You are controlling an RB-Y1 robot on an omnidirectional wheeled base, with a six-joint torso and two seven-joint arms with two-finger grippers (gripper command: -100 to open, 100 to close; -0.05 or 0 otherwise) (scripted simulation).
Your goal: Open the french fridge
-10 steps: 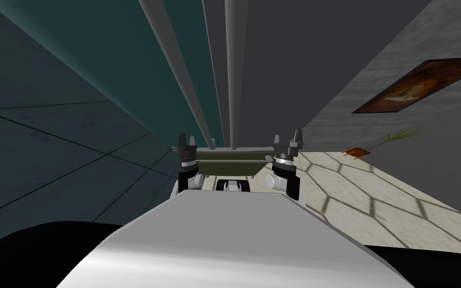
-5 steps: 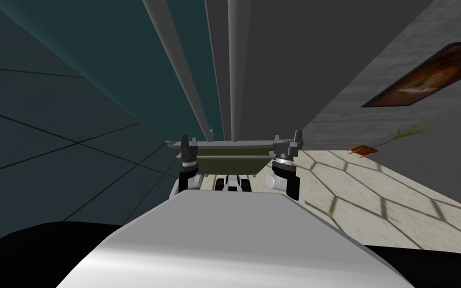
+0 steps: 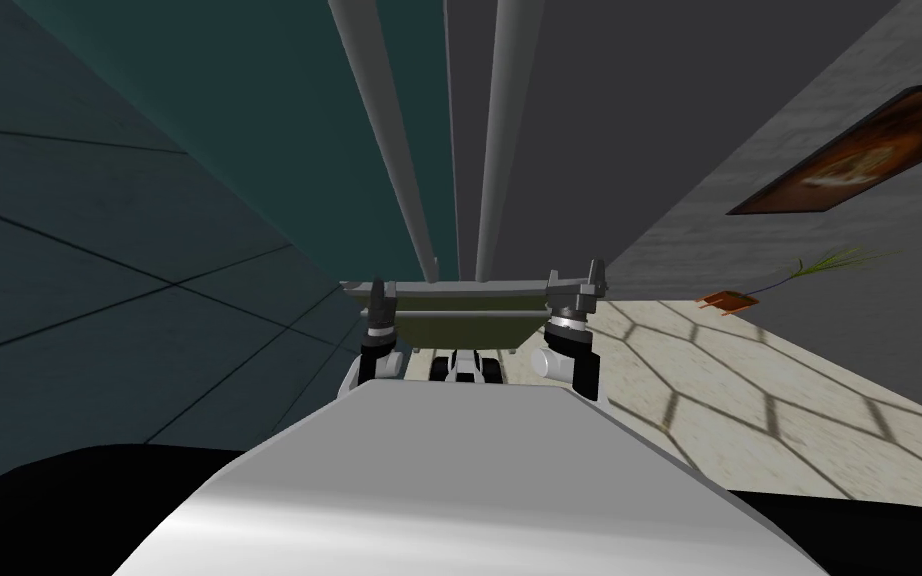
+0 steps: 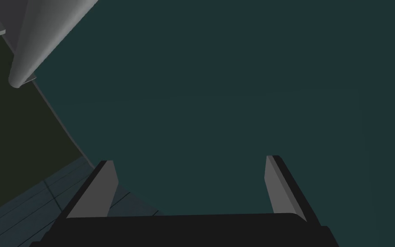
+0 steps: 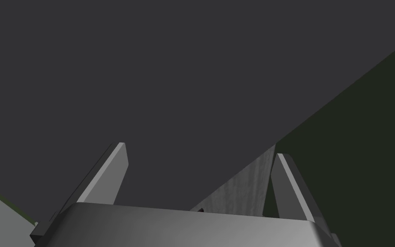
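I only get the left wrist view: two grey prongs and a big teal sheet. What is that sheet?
Observer: The head view shows it is the teal left door of a tall fridge, next to a dark grey right door.
Visitor: Is there anything to pull on?
Observer: Yes, a long grey left handle and a matching right handle run side by side where the doors meet.
Visitor: What is the other claw doing?
Observer: The right claw is open, faces the dark grey door and grips nothing.

Dim flat render, grid shadows on pale floor (image 3: 809, 440), splayed edges
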